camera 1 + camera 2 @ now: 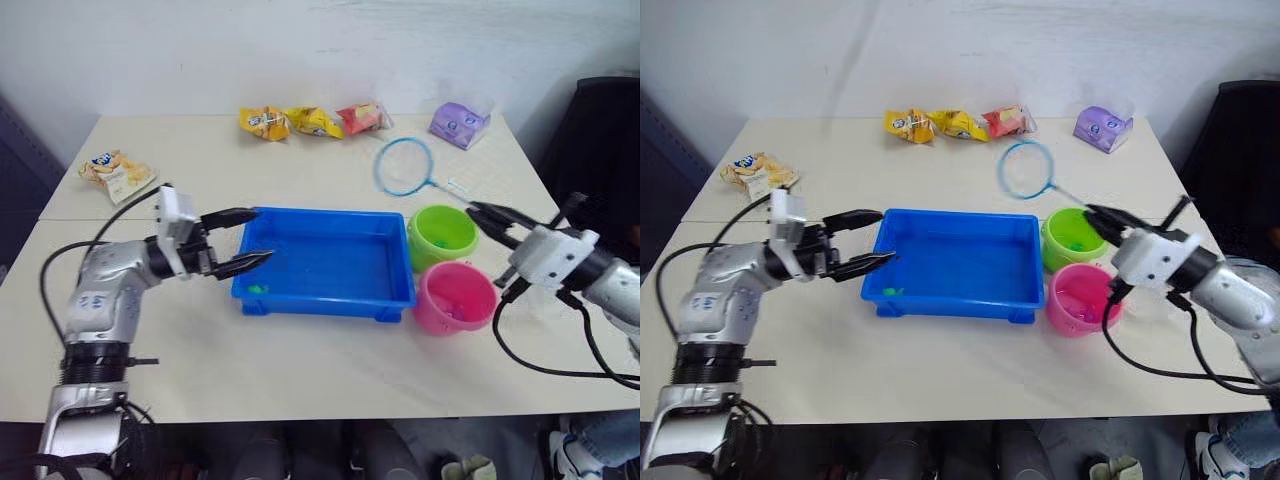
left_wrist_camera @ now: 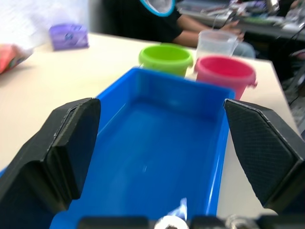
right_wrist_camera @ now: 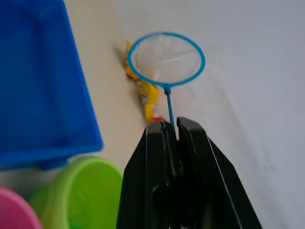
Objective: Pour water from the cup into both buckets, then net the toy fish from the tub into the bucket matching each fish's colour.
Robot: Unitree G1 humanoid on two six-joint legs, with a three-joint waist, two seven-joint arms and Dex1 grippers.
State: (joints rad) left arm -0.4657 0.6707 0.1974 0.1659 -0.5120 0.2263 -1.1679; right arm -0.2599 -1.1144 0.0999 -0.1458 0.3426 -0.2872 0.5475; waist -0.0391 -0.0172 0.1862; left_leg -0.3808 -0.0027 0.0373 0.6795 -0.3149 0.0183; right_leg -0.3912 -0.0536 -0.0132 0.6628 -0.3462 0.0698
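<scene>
The blue tub (image 1: pixel 330 213) sits mid-table with a tiny green fish (image 1: pixel 258 290) near its left front corner. My left gripper (image 1: pixel 262 236) is open, its fingers in the air above the tub's left rim. To the tub's right stand the lime green bucket (image 1: pixel 425 255), with something green inside, and the hot pink bucket (image 1: pixel 440 315) in front of it. My right gripper (image 1: pixel 472 211) is shut on the net's thin handle. The net (image 1: pixel 404 166) hangs tilted behind the green bucket. The clear cup (image 2: pixel 217 43) stands just right of the buckets.
Snack packets (image 1: pixel 312 122) and a purple pack (image 1: pixel 459 124) lie along the table's far edge, another packet (image 1: pixel 117 172) at far left. A black chair (image 1: pixel 600 140) stands off the right side. A person (image 2: pixel 190 24) sits beyond the table's right end.
</scene>
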